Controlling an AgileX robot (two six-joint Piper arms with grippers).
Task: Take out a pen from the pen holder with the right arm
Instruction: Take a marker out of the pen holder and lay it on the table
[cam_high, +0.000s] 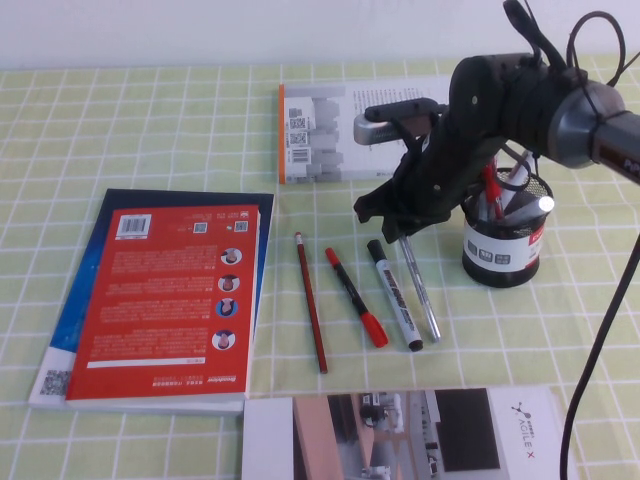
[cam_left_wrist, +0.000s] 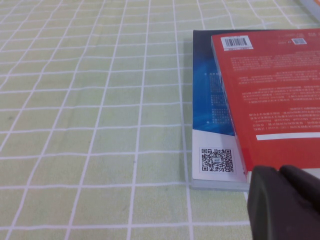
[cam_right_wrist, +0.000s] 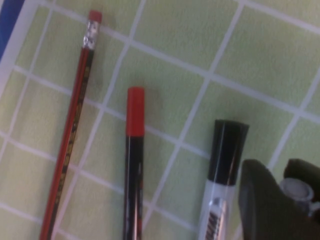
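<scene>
Where the green checked tablecloth (cam_high: 150, 130) spreads under everything, a red-covered paperback book (cam_high: 170, 300) lies well to the left of the black mesh pen holder (cam_high: 502, 245). The left gripper (cam_left_wrist: 282, 200) hovers out that same way short of the book's near edge, its dark fingers pressed together and empty. The right gripper (cam_high: 402, 225) hangs just left of the holder, its fingers narrowed onto the top end of a slim silver metal pen (cam_high: 422, 290), which lies outside the holder. Further left of the holder, side by side, lie a black-and-white marker (cam_high: 395, 295), a red-capped black pen (cam_high: 355, 297) and a red wooden pencil (cam_high: 310, 305).
</scene>
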